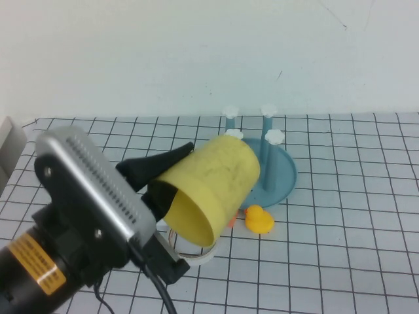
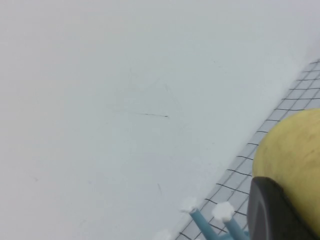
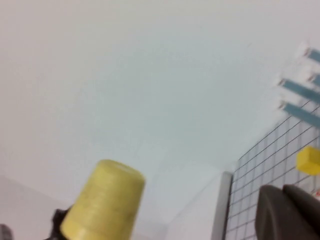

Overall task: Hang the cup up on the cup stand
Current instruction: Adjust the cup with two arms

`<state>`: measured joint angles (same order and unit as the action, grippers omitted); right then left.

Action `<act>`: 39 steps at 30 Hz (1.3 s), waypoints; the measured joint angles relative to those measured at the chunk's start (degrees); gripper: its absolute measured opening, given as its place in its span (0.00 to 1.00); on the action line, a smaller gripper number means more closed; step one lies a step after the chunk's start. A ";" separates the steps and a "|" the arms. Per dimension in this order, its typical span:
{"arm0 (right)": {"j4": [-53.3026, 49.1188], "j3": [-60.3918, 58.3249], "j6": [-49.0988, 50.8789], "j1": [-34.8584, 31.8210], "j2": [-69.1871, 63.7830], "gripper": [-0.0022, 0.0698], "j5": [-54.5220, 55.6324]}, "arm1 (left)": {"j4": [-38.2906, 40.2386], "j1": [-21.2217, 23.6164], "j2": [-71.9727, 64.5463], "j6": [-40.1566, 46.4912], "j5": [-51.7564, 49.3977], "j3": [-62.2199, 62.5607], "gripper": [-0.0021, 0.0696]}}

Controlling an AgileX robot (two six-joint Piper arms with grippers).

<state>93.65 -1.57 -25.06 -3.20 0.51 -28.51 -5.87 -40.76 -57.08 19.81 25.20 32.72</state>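
One arm does the work: nearest the high camera, the left gripper (image 1: 163, 190) is clenched on the rim of the plain yellow tapered plastic cup (image 1: 209, 188), carried tipped on its side in the air with its mouth facing the camera, just short of the light blue round-based cup stand (image 1: 275, 175) with white flower-capped posts; a yellow rubber duck (image 1: 259, 220) sits on the gridded table (image 1: 353, 248) beside the stand's base. Judging by this, the carry step is in hand, and next the right gripper must open and come to take the cup from the left. Only a dark part of the right gripper (image 3: 287, 212) shows in its own wrist view, off to the side, and the gripper is shut on nothing.
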 joint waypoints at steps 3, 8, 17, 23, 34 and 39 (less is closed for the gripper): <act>2.68 0.00 -1.39 0.22 -2.34 0.07 -2.48 | 4.05 0.00 -0.87 3.75 4.91 -2.69 0.04; 3.16 0.23 -1.19 1.32 -7.06 0.43 -5.71 | 9.36 0.00 -2.89 5.42 9.28 -3.22 0.04; 3.16 11.00 2.25 1.32 -24.33 0.97 -15.38 | 10.36 0.00 -8.34 6.49 21.59 -3.32 0.04; 3.16 20.75 0.34 1.32 -38.20 0.99 -18.39 | 8.70 0.00 -11.10 6.57 26.18 -3.32 0.04; 3.16 36.89 -9.43 5.20 -61.04 0.99 -24.73 | 8.58 0.00 -11.71 4.20 28.90 -3.32 0.04; 3.16 44.47 -14.14 15.46 -68.81 0.99 -19.57 | 8.70 0.00 -11.71 3.96 29.41 -3.32 0.04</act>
<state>96.81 42.90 -39.21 12.25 -68.30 -48.08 2.83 -40.76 -68.79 23.76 54.61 29.40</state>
